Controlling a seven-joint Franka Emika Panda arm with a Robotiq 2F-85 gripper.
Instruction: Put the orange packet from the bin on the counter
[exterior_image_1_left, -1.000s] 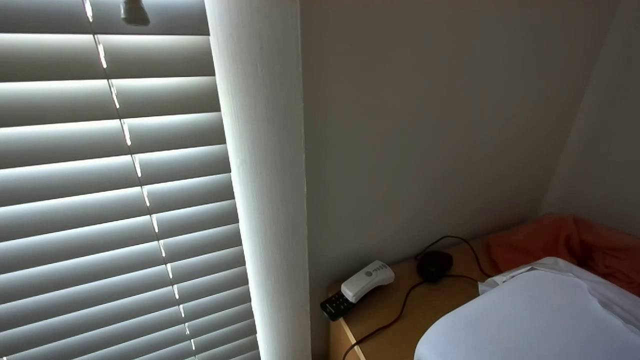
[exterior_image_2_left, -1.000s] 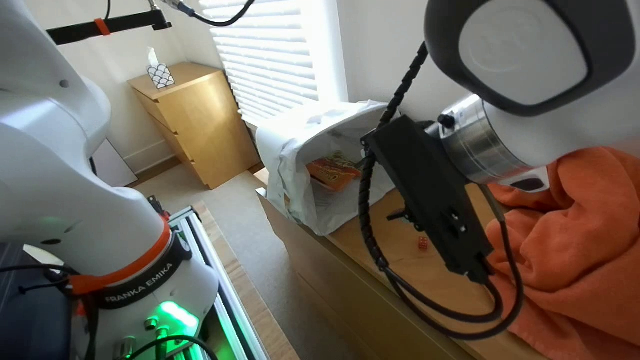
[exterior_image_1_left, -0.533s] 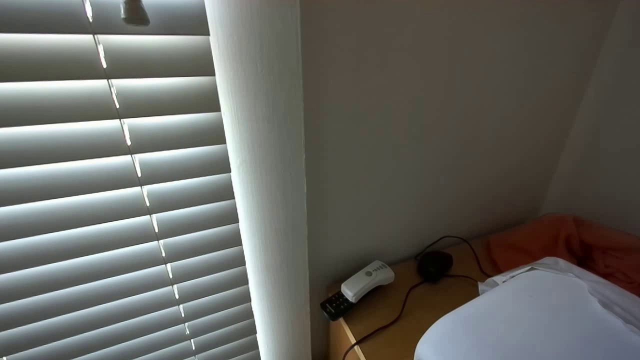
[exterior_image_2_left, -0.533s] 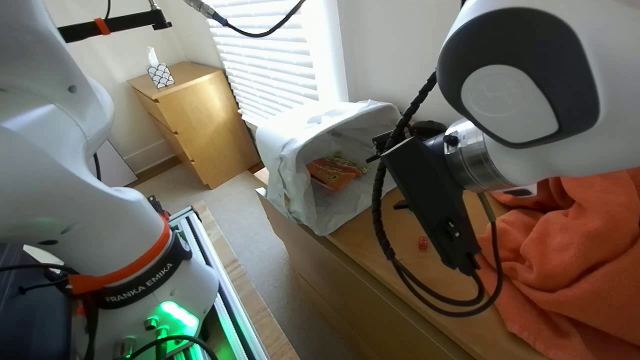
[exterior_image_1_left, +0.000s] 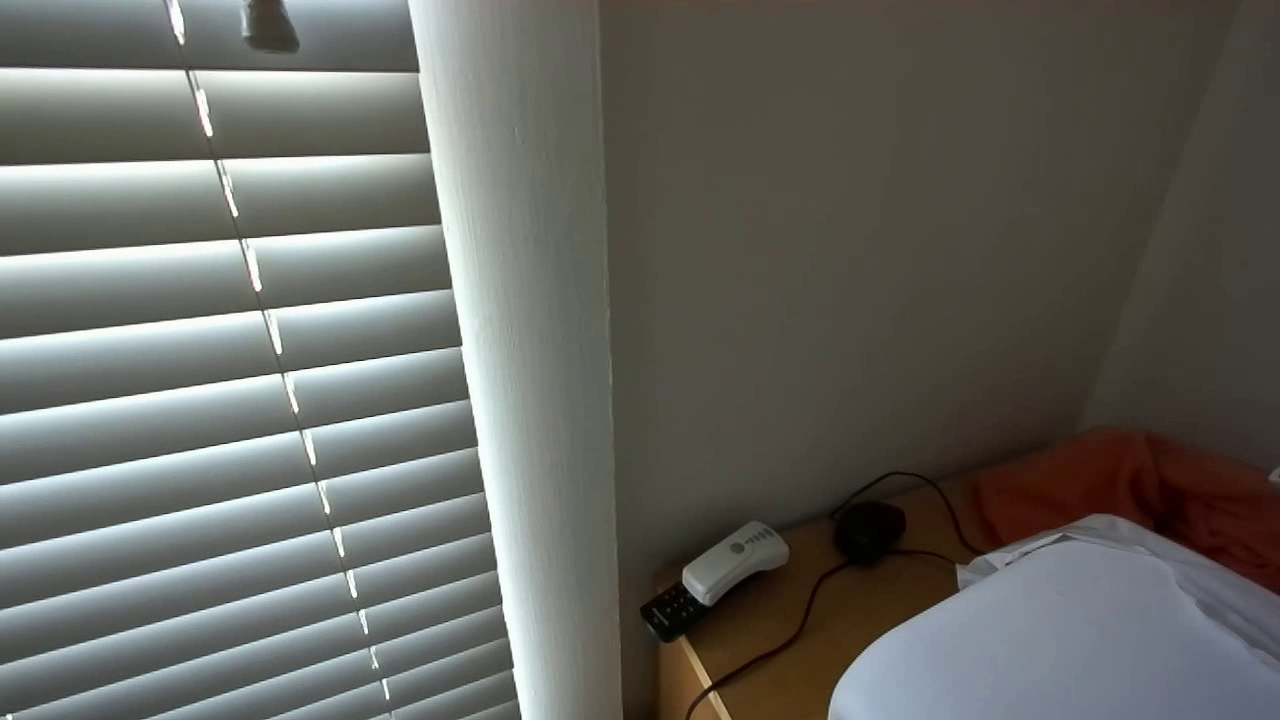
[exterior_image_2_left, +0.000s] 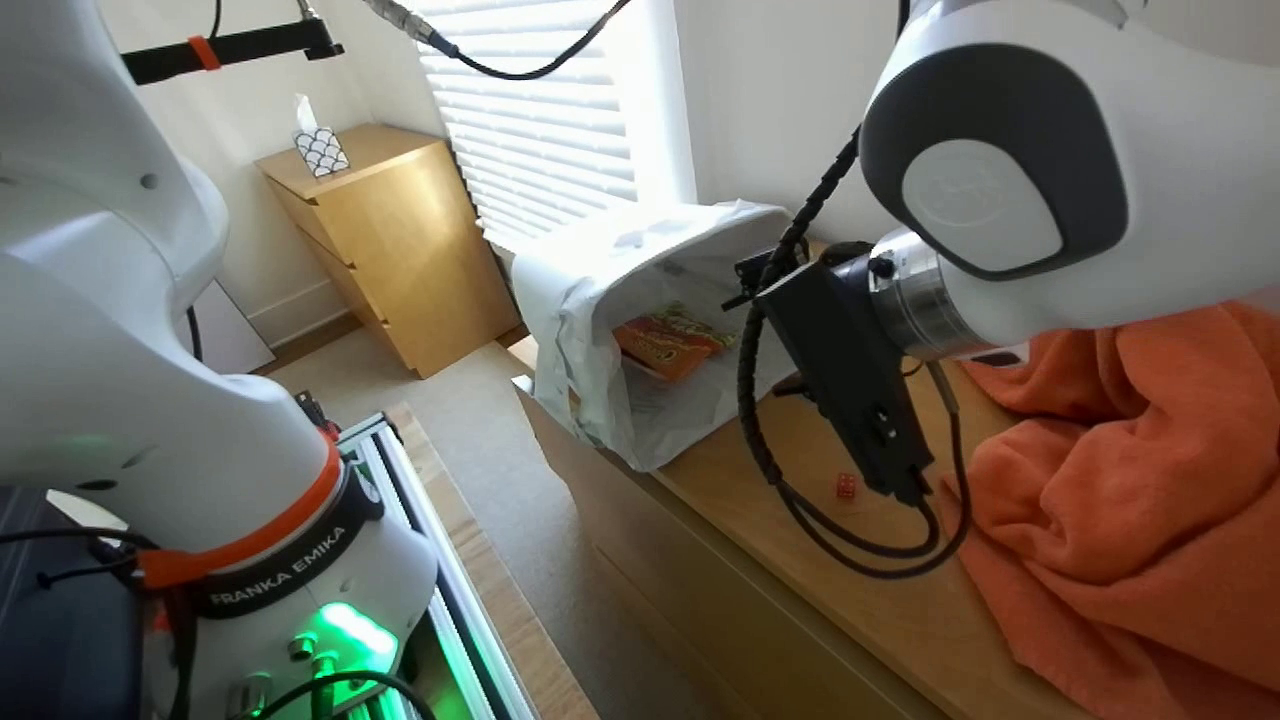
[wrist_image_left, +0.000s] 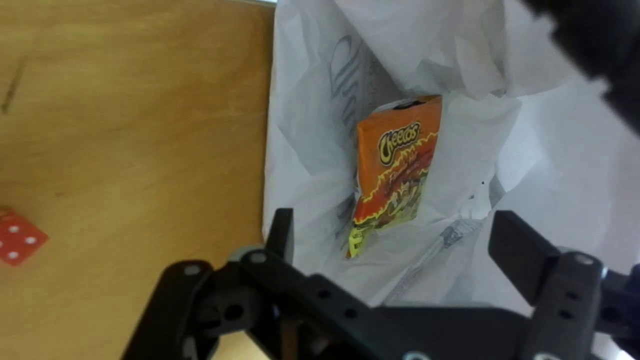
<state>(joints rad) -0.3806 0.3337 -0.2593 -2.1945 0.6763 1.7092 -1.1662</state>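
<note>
The orange packet (wrist_image_left: 397, 160) lies inside the white-lined bin (wrist_image_left: 310, 80), ahead of my fingers in the wrist view. It also shows in the bin's mouth in an exterior view (exterior_image_2_left: 668, 343). The bin (exterior_image_2_left: 575, 300) lies on its side on the wooden counter (exterior_image_2_left: 760, 490); its white back shows in an exterior view (exterior_image_1_left: 1050, 640), where the packet is hidden. My gripper (wrist_image_left: 393, 220) is open and empty, its fingers wide apart. In an exterior view the gripper (exterior_image_2_left: 762, 340) is at the right side of the bin's mouth, partly hidden by its cable and camera mount.
An orange towel (exterior_image_2_left: 1120, 480) covers the counter's right part. A red die (exterior_image_2_left: 846, 486) lies below my wrist. Behind the bin are a white remote (exterior_image_1_left: 735, 562) and a dark round object (exterior_image_1_left: 868, 530) with a cord. A wall and window blinds (exterior_image_2_left: 540, 110) stand behind.
In an exterior view the wrist link has moved down, then left, and the gripper shifted slightly right, then back left and up. The packet and bin have not moved.
</note>
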